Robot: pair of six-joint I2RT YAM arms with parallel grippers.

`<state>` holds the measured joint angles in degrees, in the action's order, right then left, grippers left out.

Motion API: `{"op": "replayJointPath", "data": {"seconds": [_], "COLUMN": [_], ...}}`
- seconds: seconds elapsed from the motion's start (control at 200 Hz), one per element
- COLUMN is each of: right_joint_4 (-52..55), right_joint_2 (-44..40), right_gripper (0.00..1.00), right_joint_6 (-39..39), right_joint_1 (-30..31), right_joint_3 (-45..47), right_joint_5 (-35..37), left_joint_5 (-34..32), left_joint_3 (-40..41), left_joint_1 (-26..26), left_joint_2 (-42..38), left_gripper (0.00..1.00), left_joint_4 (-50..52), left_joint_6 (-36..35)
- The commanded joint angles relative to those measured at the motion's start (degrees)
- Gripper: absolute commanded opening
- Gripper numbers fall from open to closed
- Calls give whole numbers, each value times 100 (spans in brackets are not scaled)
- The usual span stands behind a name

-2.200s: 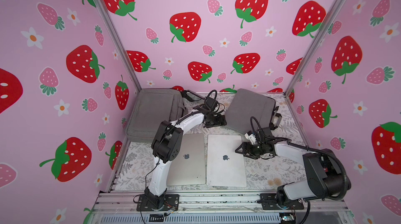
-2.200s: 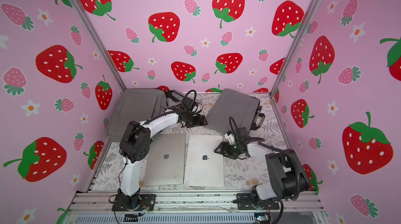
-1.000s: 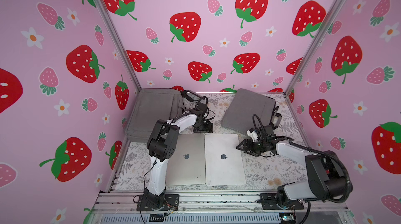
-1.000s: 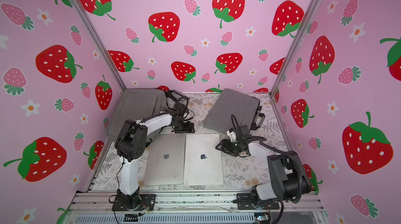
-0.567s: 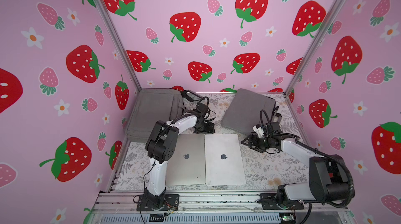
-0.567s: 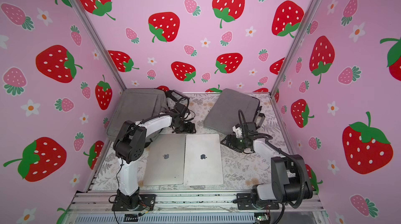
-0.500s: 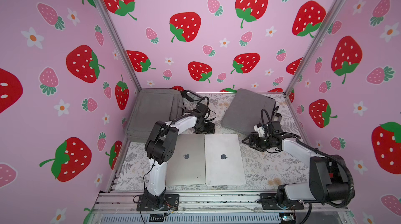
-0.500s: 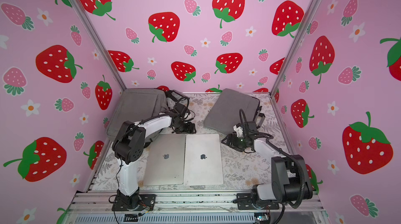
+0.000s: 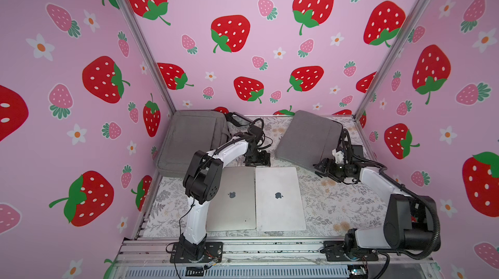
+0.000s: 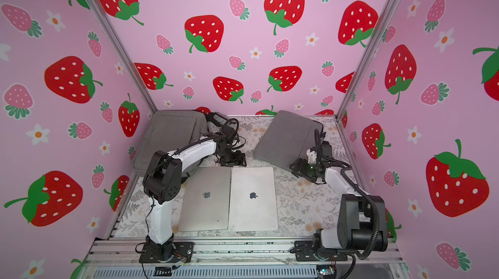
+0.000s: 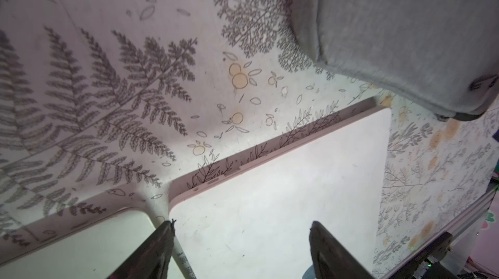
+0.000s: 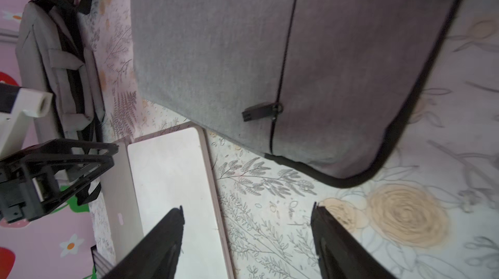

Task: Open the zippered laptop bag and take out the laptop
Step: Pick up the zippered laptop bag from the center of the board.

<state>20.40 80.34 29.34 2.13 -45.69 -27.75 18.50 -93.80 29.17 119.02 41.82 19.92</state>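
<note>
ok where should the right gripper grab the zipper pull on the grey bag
Pinch the black pull tab across its narrow edges near the free end, coming from above; it lies flat on the grey bag, sticking sideways off the zip line.

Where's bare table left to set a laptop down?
Best patch: bare floral mat between the right laptop and the right arm. A narrower strip lies between the left arm and the left wall. The back is crowded: left bag, right bag, with the left gripper and right gripper open nearby.
</note>
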Motion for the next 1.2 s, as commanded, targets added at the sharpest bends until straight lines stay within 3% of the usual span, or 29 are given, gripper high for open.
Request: {"op": "replayJointPath", "data": {"seconds": [0.0,0.36,0.64,0.79,0.87,1.096,1.196], "right_joint_4": [250,249,-146,-310,-448,-900,-1070], "right_joint_2": [164,1067,1695,1724,1706,1462,1201], "right_gripper": [78,78,72,62,51,23,19], "right_joint_6": [-204,-377,-256,-170,-105,227,493], "right_joint_1": [-152,-446,-486,-488,-487,-442,-295], "right_joint_3": [-262,-783,-811,-708,-581,-159,71], "right_joint_5": [499,861,25,-336,-576,-1219,-1344], "left_joint_5": [-85,197,611,720,756,965,883], "left_joint_3": [-625,-1628,-2265,-2512,-2552,-2611,-2632], "left_joint_1": [69,159,173,177,176,168,159], "left_joint_2": [231,1091,1812,2109,2186,2260,2195], "left_gripper": [81,85,85,83,81,62,60], "left_joint_4": [265,-334,-830,-867,-910,-1029,-968], "left_joint_6": [116,779,1435,1597,1653,1778,1664]}}
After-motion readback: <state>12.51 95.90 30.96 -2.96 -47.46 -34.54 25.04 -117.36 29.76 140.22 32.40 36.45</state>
